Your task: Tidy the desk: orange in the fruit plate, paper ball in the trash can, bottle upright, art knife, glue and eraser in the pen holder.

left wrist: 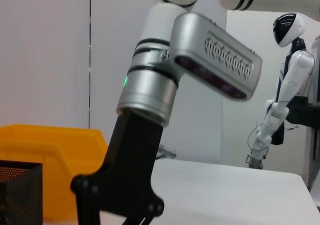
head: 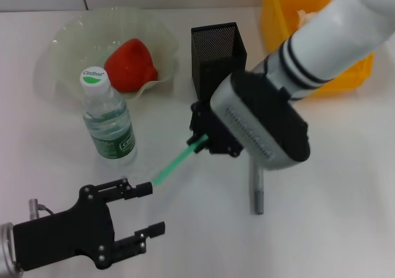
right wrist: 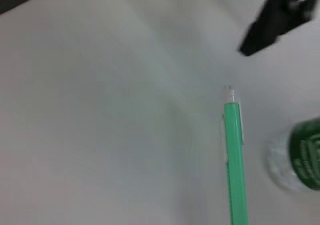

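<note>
The orange [head: 129, 65] lies in the pale-green fruit plate [head: 65, 43] at the back left. In front of the plate the bottle [head: 109, 122] stands upright. My right gripper [head: 199, 140] hovers in front of the black mesh pen holder [head: 216, 49], shut on one end of a slim green pen-shaped tool [head: 176, 164]. I cannot tell whether that tool [right wrist: 235, 155] is the art knife or the glue. My left gripper [head: 151, 209] is open at the near left, just beyond the tool's free end. The yellow trash can [head: 276, 18] stands at the back right. Paper ball and eraser are hidden.
A grey stick-shaped item [head: 257, 191] lies on the white table under my right forearm. The left wrist view shows the right arm close in front, with the trash can [left wrist: 50, 150] and pen holder [left wrist: 20, 190] behind it. The bottle [right wrist: 300, 155] stands close beside the green tool.
</note>
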Robot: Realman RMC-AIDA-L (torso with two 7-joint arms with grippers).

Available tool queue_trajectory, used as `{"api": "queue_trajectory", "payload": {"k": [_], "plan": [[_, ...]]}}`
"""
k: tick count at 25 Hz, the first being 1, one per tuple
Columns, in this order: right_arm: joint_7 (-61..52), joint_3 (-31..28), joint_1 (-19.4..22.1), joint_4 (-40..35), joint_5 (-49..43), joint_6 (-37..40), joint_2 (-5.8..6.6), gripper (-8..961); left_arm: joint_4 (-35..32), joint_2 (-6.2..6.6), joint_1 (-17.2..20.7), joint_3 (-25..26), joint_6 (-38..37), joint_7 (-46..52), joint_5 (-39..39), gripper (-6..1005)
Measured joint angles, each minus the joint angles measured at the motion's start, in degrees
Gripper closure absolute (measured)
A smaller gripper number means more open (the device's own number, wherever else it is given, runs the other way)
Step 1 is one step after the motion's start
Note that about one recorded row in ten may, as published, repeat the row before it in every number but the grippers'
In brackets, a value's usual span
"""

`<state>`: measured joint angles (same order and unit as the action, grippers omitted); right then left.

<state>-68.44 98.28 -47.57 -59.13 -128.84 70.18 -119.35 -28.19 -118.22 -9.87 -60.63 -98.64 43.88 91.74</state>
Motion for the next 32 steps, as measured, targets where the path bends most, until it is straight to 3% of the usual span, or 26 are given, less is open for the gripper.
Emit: {"api": "queue_trajectory", "payload": {"k": [10,15,18,26,28,31,32], "plan": [[-9.96,-12.02,8.63,-15.44,-0.7,4.2,-0.16,870,-0.54,0.04,0.04,2.33,0.06,0.51,0.33,344],[-13.81,-18.39,13.74,-23.55,7.71,3.61,-0.25,870,-0.65,0.58,-0.89,1.66,-1.1,-0.6,0.51,311],[-16.21,-21.89,17.65,-26.33,18.13,0.02,-0.31,870,-1.2,0.56,-0.94,2.12,-2.04,-1.59,0.25,253],[-12.65,-26.67,26.97,-17.68,51.94,-3.9,-0.09,870,-2.11,1.28,-3.08,1.57,-3.17,6.77,1.02,214],[-12.41,-26.9,27.69,-16.41,53.7,-3.45,-0.05,870,-2.38,1.24,-3.13,1.66,-3.54,7.65,1.34,214],[-11.6,-31.28,26.28,-6.58,57.18,1.19,0.2,871,-2.38,1.24,-3.13,1.66,-3.54,7.65,1.34,214],[-11.6,-31.28,26.28,-6.58,57.18,1.19,0.2,871,-2.55,1.12,-3.08,1.94,-3.87,8.31,1.65,214]]}}
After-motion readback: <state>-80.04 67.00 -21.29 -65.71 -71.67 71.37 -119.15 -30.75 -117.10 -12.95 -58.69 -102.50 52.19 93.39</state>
